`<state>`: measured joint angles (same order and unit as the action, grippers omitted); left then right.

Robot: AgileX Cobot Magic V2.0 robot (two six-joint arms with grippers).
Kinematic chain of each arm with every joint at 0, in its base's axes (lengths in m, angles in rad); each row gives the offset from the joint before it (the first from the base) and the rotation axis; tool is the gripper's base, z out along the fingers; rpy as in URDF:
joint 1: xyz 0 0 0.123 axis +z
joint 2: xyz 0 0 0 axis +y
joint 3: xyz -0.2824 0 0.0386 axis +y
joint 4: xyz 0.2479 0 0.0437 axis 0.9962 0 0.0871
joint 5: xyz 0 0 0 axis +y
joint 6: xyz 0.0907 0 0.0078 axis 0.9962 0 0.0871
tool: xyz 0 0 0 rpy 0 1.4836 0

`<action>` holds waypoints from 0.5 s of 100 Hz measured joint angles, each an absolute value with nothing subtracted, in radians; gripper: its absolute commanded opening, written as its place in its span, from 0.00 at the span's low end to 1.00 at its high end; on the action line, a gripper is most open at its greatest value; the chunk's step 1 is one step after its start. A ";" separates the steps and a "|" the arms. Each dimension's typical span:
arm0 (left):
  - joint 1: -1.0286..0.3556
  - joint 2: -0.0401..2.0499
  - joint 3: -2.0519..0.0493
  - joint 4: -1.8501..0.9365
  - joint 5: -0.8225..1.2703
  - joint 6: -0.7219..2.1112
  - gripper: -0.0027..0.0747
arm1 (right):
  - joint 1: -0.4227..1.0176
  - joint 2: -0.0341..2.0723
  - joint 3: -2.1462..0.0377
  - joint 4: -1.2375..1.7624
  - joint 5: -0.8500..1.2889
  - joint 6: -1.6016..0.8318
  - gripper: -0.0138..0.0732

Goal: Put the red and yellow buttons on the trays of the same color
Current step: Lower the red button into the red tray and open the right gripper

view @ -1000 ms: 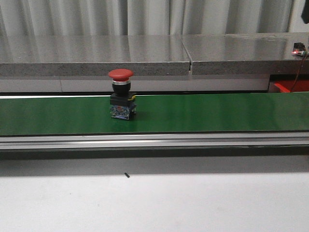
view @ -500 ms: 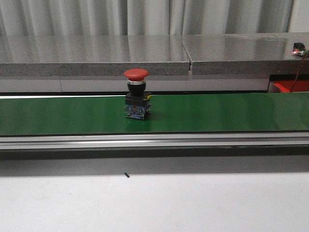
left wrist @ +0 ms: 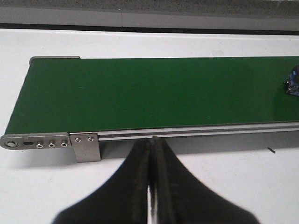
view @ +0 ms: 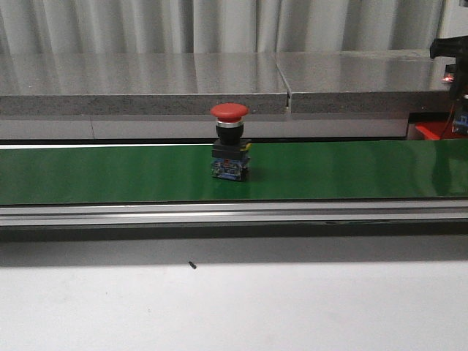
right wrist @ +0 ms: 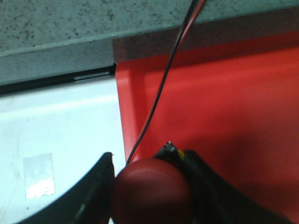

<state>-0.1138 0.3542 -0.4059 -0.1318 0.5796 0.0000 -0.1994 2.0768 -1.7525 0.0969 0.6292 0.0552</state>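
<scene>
One red button (view: 229, 142) has ridden further right along the belt (view: 110, 175) while my right gripper (right wrist: 149, 186) clamps another button (right wrist: 152, 191) over the red tray (right wrist: 224, 107), my left gripper (left wrist: 152, 182) closed, empty.

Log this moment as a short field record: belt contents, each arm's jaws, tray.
belt item: red button, upright on the green belt, near mid-frame in the front view
left gripper: jaws shut, empty, in front of the belt's end
right gripper: jaws shut on a second red button, over the red tray
yellow button: none in view
yellow tray: none in view
</scene>
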 measured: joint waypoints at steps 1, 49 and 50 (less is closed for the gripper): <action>-0.114 0.354 -0.406 -0.132 0.580 0.000 0.01 | -0.202 2.079 -1.752 0.097 0.627 0.055 0.43; -0.114 0.354 -0.406 -0.132 0.580 0.000 0.01 | -0.227 2.151 -1.755 0.098 0.549 0.055 0.43; -0.114 0.354 -0.406 -0.132 0.580 0.000 0.01 | -0.227 2.151 -1.755 0.098 0.549 0.055 0.43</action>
<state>-0.1138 0.3542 -0.4059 -0.1318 0.5796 0.0000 -0.2268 2.1514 -1.7548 0.0979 0.5493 0.0552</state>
